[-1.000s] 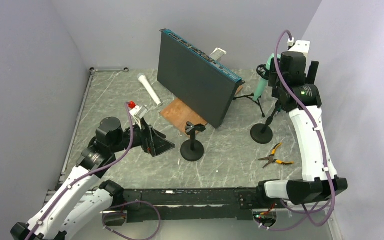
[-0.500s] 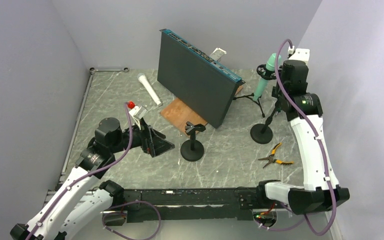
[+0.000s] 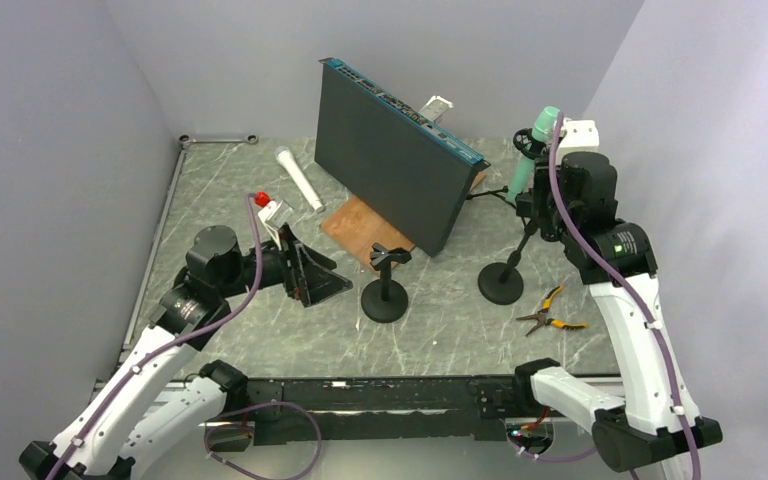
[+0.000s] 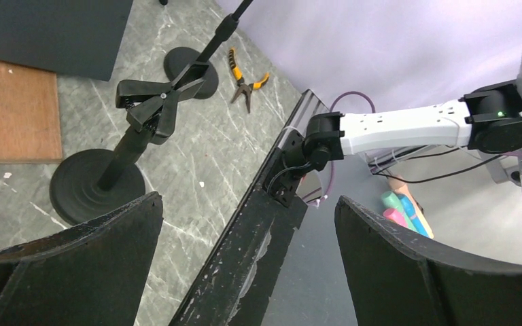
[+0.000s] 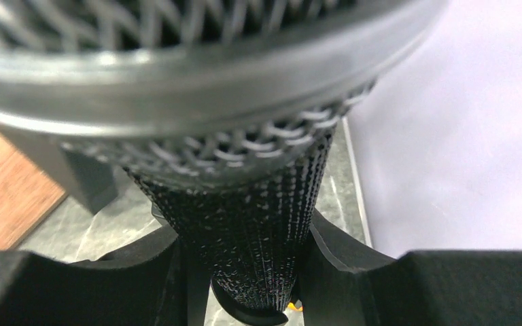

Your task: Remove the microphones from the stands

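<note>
Mic (image 3: 520, 178), dark w/ mesh head, sits at far right of table, above its stand (image 3: 501, 283), whose rod leans. R gripper (image 5: 248, 265) is clamped on the mic body, one finger each side. L gripper (image 4: 248, 217) hangs wide open near a shorter clip stand (image 3: 385, 295) mid-table.

Microphone (image 5: 245, 170) with a woven wire-mesh grille, a bright metal band and a finely textured dark body, held between matt black, rough-faced fingers (image 5: 75, 285); grey veined stone-look table (image 3: 440, 310) with faint sheen; matt brown wooden board (image 3: 352, 222); smooth white plastic arm shells (image 3: 628, 310).
</note>
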You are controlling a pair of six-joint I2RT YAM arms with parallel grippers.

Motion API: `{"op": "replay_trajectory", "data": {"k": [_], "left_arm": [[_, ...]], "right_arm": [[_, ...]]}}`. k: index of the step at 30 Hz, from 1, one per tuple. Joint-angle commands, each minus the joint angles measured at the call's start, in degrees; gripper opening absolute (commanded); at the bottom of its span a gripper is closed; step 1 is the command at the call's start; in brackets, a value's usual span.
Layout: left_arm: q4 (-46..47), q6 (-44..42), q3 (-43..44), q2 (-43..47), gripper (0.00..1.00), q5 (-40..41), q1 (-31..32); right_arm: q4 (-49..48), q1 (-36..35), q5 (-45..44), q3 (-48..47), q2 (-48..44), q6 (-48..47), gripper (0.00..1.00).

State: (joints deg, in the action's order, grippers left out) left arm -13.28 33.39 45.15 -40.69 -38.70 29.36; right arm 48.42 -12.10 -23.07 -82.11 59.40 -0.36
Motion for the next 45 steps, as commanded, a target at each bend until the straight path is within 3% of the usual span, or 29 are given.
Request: {"op": "replay_trajectory", "data": {"k": [1, 5, 10, 18, 23, 28, 37, 45], "left_arm": [[5.6, 2.8, 1.2, -0.9, 0.99, -2.5, 0.2], [5.6, 2.9, 2.4, -2.1, 0.99, -2.7, 0.2], [9.7, 4.4, 2.4, -3.3, 0.96, -3.3, 1.5], [5.1, -7.0, 11.2, -10.5, 0.99, 13.3, 17.8], [7.2, -15.0, 15.4, -16.5, 0.99, 19.6, 23.1], [16.2, -21.3, 15.5, -20.7, 1.0, 23.7, 24.9], [30.4, -30.4, 15.3, -27.6, 0.99, 18.3, 25.1], [31.3, -30.9, 19.7, -35.6, 0.98, 12.2, 25.1]], "right_arm": [[1.9, -7.1, 6.0, 1.3, -2.5, 1.2, 0.16], [2.4, -11.4, 10.8, 1.7, -2.8, 1.5, 0.13], [-3.9, -15.0, 21.5, 6.5, -6.0, 0.1, 0.12], [-9.1, -18.6, 30.0, 8.4, -5.7, -0.3, 0.09], [-13.9, -21.6, 34.9, 12.5, -8.8, -1.2, 0.1], [-15.2, -22.6, 35.0, 14.9, -10.6, -2.4, 0.11], [-14.5, -22.8, 34.0, 15.5, -11.1, -3.3, 0.11], [-14.7, -22.8, 34.7, 15.3, -12.3, -3.4, 0.11]]}}
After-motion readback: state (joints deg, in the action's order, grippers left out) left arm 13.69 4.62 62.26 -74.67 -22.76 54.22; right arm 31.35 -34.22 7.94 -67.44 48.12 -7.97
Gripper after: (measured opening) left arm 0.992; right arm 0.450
